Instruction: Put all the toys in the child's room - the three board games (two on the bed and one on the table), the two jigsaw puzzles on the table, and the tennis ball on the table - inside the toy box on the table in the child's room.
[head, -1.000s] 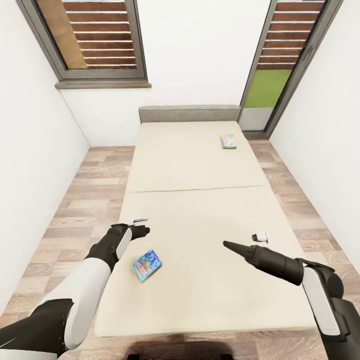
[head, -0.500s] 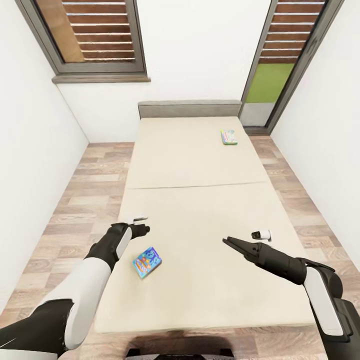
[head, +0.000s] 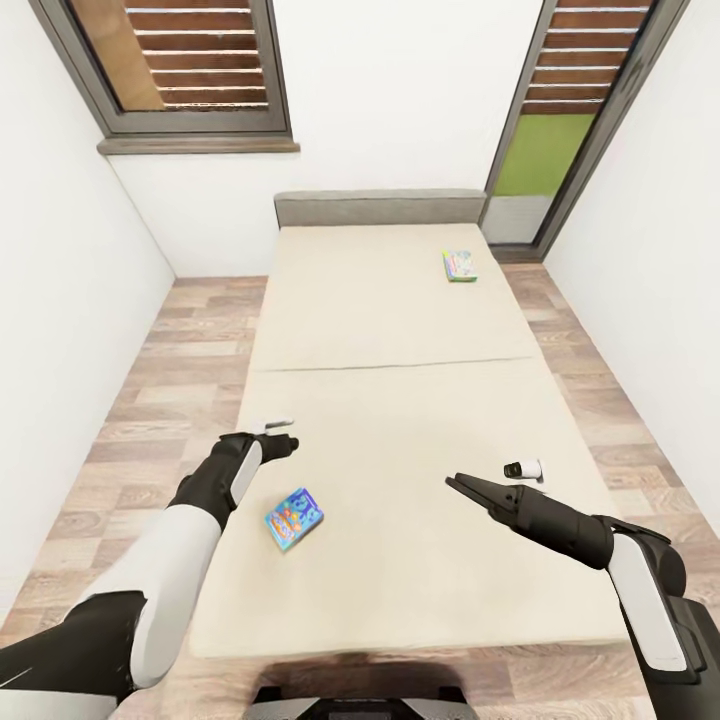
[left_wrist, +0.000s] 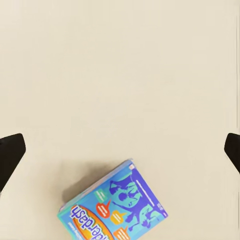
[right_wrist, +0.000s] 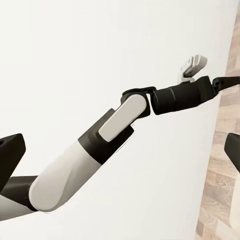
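While both arms hover over the bed, neither holds anything. The left gripper hangs above the mattress with its fingers spread wide; in the left wrist view the small blue board game lies flat and skewed, off-centre between the dark fingertips. In the head view that blue board game rests near the bed's foot, just beside the left forearm. The right gripper points left across the bed with its fingers spread wide apart. A second, white-blue board game lies well apart near the headboard. Risk, as judged: a descent from here would straddle bare mattress, and the thin flat box offers little edge, so the fingers could push it along rather than lift it
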